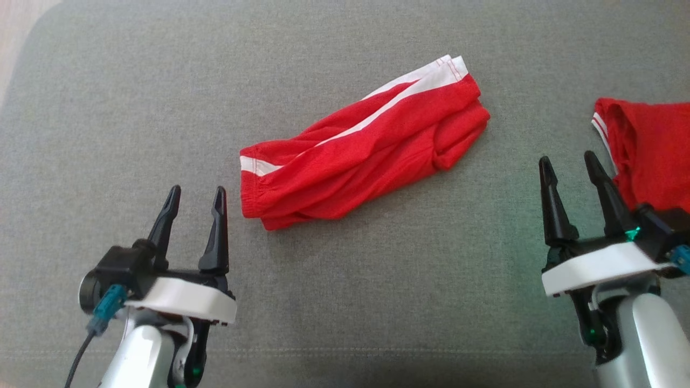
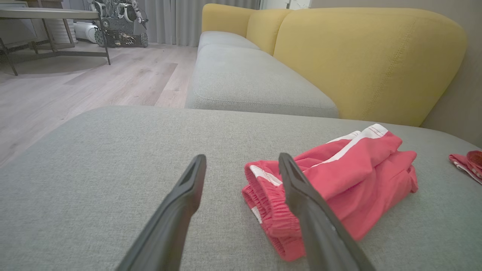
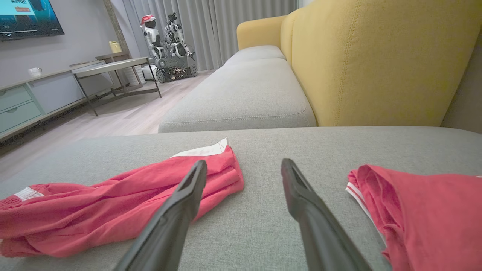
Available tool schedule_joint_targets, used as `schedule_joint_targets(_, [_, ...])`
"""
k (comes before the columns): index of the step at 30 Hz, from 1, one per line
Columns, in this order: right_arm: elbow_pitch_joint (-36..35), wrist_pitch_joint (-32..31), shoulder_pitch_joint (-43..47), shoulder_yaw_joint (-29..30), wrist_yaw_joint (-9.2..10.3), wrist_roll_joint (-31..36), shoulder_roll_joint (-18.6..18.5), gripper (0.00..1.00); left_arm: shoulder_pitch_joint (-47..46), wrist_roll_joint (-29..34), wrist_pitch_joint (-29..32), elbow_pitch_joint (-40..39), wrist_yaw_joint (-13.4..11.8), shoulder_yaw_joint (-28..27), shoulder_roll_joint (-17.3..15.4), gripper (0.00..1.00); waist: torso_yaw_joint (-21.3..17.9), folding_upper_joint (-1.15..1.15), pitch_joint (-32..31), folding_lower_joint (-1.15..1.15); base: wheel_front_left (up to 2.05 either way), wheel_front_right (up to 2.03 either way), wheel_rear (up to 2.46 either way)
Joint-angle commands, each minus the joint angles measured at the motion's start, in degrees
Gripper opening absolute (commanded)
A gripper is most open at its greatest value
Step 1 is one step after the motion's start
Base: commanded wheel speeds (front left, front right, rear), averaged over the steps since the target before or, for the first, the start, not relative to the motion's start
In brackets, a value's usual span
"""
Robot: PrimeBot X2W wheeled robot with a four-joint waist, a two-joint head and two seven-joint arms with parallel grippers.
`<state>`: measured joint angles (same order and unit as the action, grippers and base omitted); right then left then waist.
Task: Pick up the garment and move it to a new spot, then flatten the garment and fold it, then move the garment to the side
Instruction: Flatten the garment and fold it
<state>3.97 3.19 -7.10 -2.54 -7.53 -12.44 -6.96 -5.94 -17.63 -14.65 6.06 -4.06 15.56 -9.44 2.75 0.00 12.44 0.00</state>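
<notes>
The red shorts [image 1: 361, 145] sit bunched at the cushion [image 1: 108, 97] middle; left gripper [image 1: 197, 189] and right gripper [image 1: 567, 158] both gape, empty. I'd pinch the elastic waistband [image 1: 259, 188] deep with the left so nothing slips.

Home living room, grey sofa [image 3: 241, 94] with yellow backrest [image 3: 376, 64], wall television [image 3: 26, 17], curtains [image 3: 226, 26], wooden floor [image 2: 75, 86], sideboard [image 3: 19, 107]
</notes>
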Motion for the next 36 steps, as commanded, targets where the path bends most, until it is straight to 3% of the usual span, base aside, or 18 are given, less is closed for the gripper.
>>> schedule_joint_targets(1, [-2.68, -0.47, -0.55, -0.75, 0.04, 0.4, 0.19, 1.0, -1.31, 0.47, -0.34, -2.09, -0.25, -2.55, -0.98, 1.0, 0.0, 0.0, -0.18, 0.0, 0.0, 0.0, 0.0])
schedule_joint_targets(20, [-3.71, -3.67, -1.26, 1.12, 0.04, 0.59, 0.61, 1.0, -2.43, 1.36, -0.35, -2.21, 1.41, -2.98, 0.89, 1.0, 1.61, 0.0, 0.69, 0.0, 0.0, 0.0, 0.0])
schedule_joint_targets(26, [4.47, -3.77, -9.92, 0.77, 0.04, 0.28, -0.23, 1.0, -5.79, 1.92, -0.35, -2.09, 2.86, -2.04, 2.32, 1.0, 4.23, 0.0, 3.82, 0.0, 0.0, 0.0, 0.0])
schedule_joint_targets(36, [25.44, -3.47, -26.54, 0.67, 0.04, 1.97, -0.89, 1.0, -9.95, 2.62, -0.35, -1.59, 4.89, -1.22, 5.08, 1.0, 8.96, 0.0, 8.88, 0.0, 0.0, 0.0, 0.0])
